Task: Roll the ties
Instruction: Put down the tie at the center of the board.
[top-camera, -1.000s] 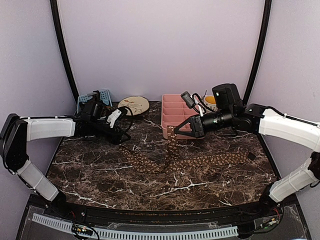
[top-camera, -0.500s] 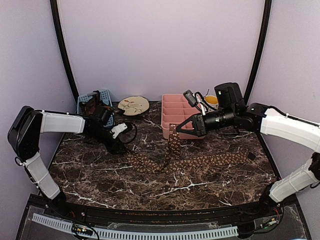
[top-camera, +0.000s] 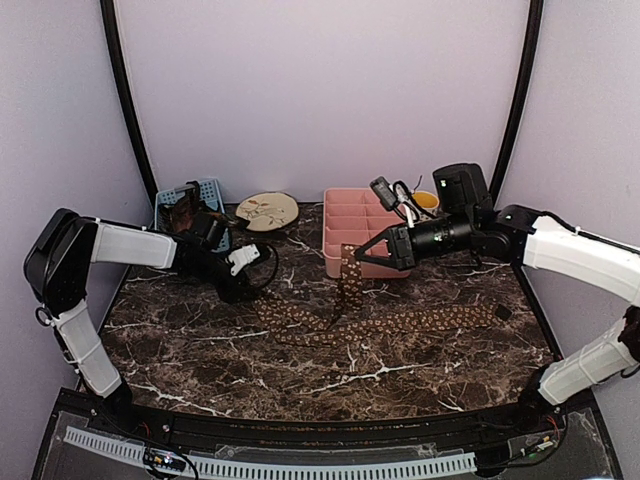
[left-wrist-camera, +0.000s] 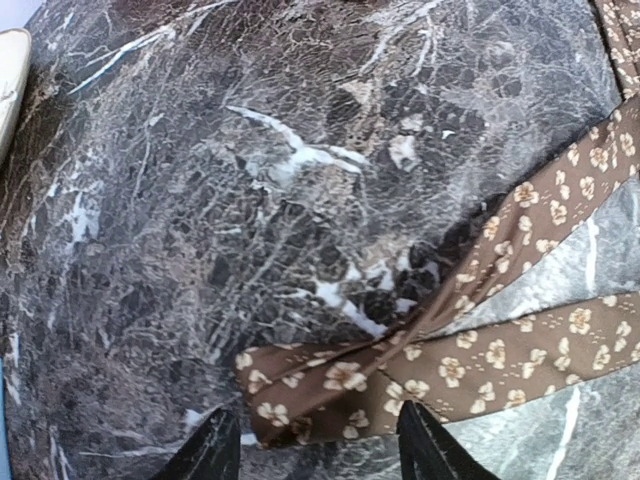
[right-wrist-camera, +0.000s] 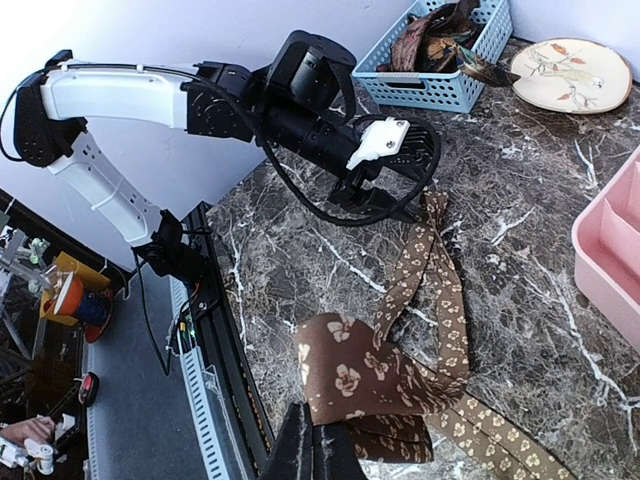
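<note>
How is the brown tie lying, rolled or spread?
Spread out, not rolled: the tie stretches long across the table, one part lifted by the right jaws.

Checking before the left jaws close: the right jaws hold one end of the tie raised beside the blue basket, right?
No. The right jaws hold one end of the tie raised beside the pink tray, not the blue basket, which stands far left. The top view shows it.
</note>
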